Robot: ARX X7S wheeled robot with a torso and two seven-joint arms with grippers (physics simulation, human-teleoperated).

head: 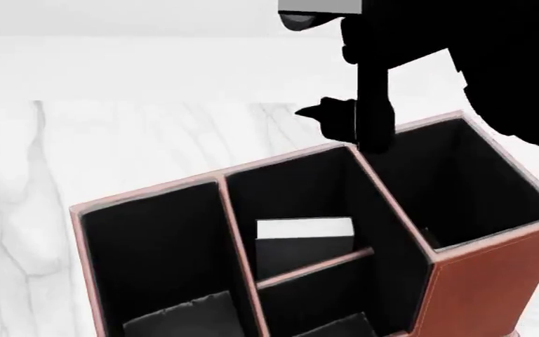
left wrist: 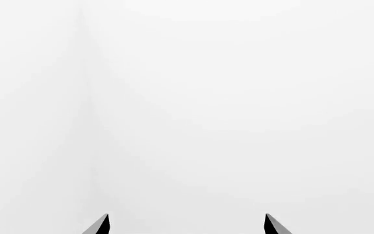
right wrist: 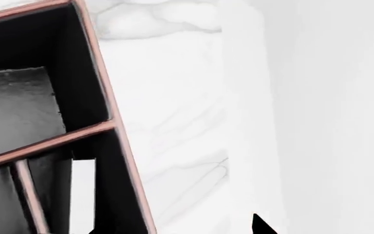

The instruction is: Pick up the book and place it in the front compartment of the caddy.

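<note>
The reddish-brown caddy (head: 480, 270) fills the lower head view. The black book (head: 303, 247), white page block up, stands inside the farther of the two squarish cells, behind the low thin bar (head: 316, 267). Its white edge also shows in the right wrist view (right wrist: 84, 195), beside the caddy's rim (right wrist: 119, 146). My right gripper (head: 344, 116) hangs above the caddy's far rim; in its wrist view the right gripper (right wrist: 174, 229) is open and empty, one fingertip (right wrist: 258, 226) over the marble. My left gripper (left wrist: 187, 225) is open and empty, facing blank white; it is out of the head view.
The caddy stands on a white marble table (head: 110, 140). Its tall-walled cell (head: 457, 182) is at the right, under my right arm. The long undivided cell (head: 157, 253) is at the left. A plain white wall lies behind the table.
</note>
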